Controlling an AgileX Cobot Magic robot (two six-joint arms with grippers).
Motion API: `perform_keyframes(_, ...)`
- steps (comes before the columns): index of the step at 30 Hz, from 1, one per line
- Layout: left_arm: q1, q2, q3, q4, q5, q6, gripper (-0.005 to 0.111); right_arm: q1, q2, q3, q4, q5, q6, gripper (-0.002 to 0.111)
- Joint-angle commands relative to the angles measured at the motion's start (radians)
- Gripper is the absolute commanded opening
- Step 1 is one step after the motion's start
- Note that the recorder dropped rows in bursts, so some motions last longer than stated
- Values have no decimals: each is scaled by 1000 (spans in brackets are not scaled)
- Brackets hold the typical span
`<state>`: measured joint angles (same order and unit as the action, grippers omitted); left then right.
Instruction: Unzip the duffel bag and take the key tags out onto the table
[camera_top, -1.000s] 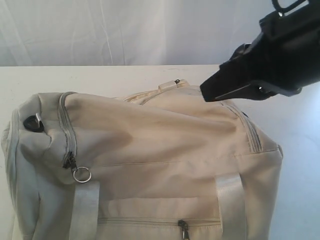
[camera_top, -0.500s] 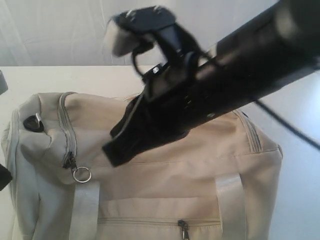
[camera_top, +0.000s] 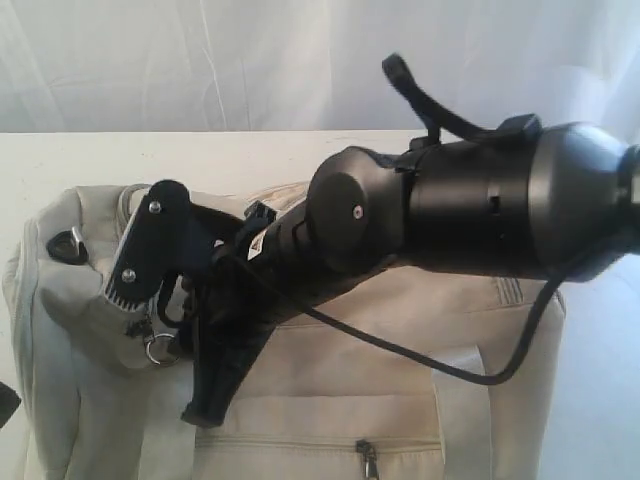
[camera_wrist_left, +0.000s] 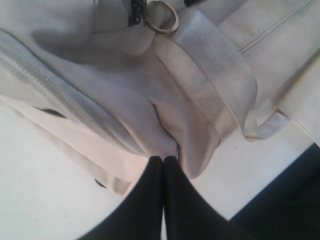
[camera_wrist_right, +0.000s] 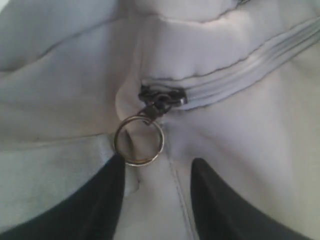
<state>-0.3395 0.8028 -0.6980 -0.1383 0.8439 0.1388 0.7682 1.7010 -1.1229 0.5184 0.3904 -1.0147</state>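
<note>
1. Left fingers (camera_wrist_left: 145, 200) are pressed together, tips against a low fold of the duffel bag (camera_top: 500, 340); holding nothing that shows, they may fail to brace it.
2. Right fingers (camera_wrist_right: 225, 210) stand apart just short of the ring pull (camera_wrist_right: 139, 140), one tip beside it; closing off-centre could pinch cloth and miss the ring.
3. Pulled, the soft bag may drag along rather than the zipper (camera_wrist_right: 240, 75) running.
4. The bag lies zipped on the surface (camera_top: 200, 150); the key tags are hidden, presumably inside.
</note>
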Motion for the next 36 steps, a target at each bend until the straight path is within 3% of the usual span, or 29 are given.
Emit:
perform_keyframes(1,2,-11,8,-25,-2,-11,0,10,50,-5,2,-36,-118,55)
perform_keyframes(7,2,-11,8,-34,-7,-9,0,10,93,-5,7,-132,-149,57)
perform_keyframes(21,2,-11,50,-34,-45,-4,0,111,92,-5,7,-158,-109,56)
perform_keyframes(36,2,-11,46,-32,-59,18,0,109,60,-5,-9,-23,33,15)
